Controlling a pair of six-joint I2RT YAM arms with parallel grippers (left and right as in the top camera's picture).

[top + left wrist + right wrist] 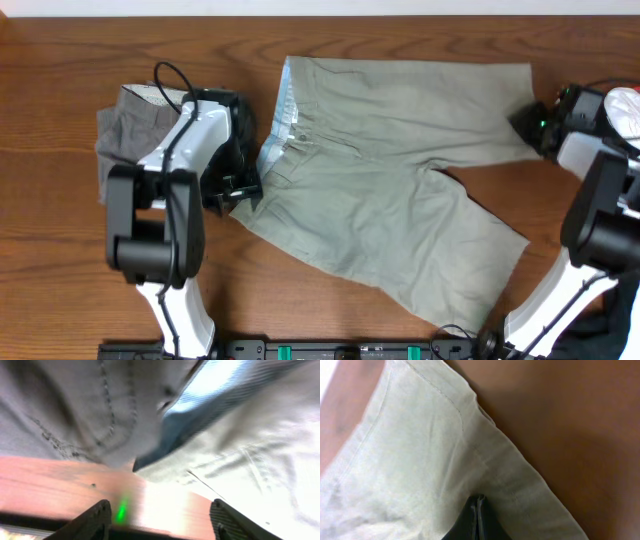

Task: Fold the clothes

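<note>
Light khaki shorts [390, 170] lie spread flat mid-table, the waistband with its pale blue lining [285, 110] at the left. My left gripper [237, 190] sits at the waistband's lower corner, open, with only bare wood between its fingers [95, 520]. The blue-lined waistband [210, 415] lies just ahead of it. My right gripper [527, 125] is at the hem of the far leg, shut on the khaki cloth [420, 460], which lies smooth around its tips [477, 502]. Darker grey shorts [125, 130] lie at the far left, partly under my left arm.
A white object [625, 105] sits by the right arm at the table's right edge. A black rail [300, 350] runs along the front edge. A black cable [170, 75] loops above the left arm.
</note>
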